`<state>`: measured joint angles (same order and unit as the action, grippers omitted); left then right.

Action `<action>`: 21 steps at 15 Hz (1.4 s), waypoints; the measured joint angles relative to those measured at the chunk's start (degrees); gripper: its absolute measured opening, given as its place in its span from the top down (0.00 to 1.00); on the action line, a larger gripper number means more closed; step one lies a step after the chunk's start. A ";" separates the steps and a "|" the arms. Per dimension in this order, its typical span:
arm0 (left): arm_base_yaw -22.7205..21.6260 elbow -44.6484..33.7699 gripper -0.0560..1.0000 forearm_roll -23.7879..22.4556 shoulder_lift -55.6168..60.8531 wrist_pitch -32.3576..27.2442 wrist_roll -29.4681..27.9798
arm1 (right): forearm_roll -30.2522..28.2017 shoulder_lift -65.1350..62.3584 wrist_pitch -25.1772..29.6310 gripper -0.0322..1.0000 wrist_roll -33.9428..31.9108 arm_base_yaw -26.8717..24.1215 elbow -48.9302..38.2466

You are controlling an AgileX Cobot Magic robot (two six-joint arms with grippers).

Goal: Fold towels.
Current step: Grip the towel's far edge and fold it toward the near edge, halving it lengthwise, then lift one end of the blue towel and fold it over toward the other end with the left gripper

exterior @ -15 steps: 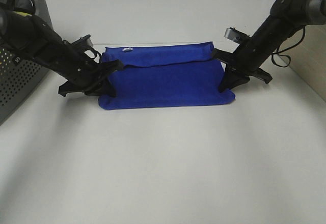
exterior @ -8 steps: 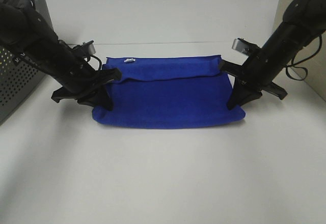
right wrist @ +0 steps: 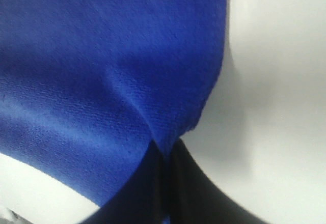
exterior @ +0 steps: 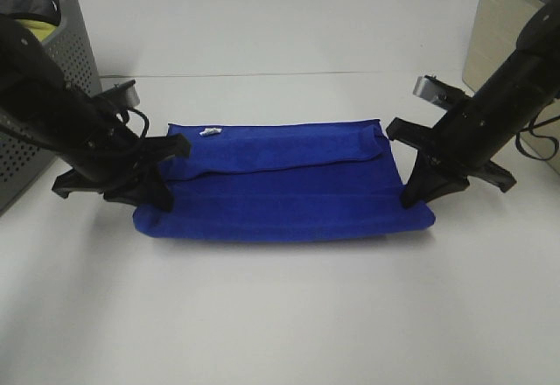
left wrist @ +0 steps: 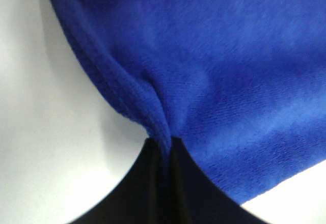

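towel (exterior: pixel 280 188) lies part-folded on surface (exterior: pixel 280 315); left claw (exterior: pixel 164 194) and right claw (exterior: pixel 413 194) each clenched on a short end. looks soft, light, floppy plush, likely sags, so best gripped at hemmed corners

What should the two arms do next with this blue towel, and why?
Probably lift both ends slightly and evenly, keeping the cloth taut. The left gripper and right gripper are each shut on a short edge of the blue towel, which lies on the table only partly folded lengthwise, so a further lengthwise fold seems to be what remains.
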<state>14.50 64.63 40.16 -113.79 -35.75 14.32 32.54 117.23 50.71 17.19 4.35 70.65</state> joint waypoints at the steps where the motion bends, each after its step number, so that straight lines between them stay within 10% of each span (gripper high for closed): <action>1: 0.00 2.18 0.92 -0.29 0.23 0.06 -1.60 | 0.00 0.00 0.00 0.97 0.00 0.00 2.01; 15: -3.21 32.43 0.92 -4.93 -18.16 0.06 -8.94 | -2.35 22.17 5.73 0.96 -5.56 -0.06 39.36; 19: -3.21 33.00 0.46 -5.21 -18.85 0.29 -8.37 | -1.60 22.40 6.42 0.36 -5.56 -0.06 39.48; 21: -3.21 33.00 0.32 -8.02 -18.16 0.23 -7.73 | -1.89 20.63 6.99 0.24 -5.56 -0.06 39.48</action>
<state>11.29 97.63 32.14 -131.95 -35.52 6.59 30.65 137.85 57.70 11.63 4.30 110.12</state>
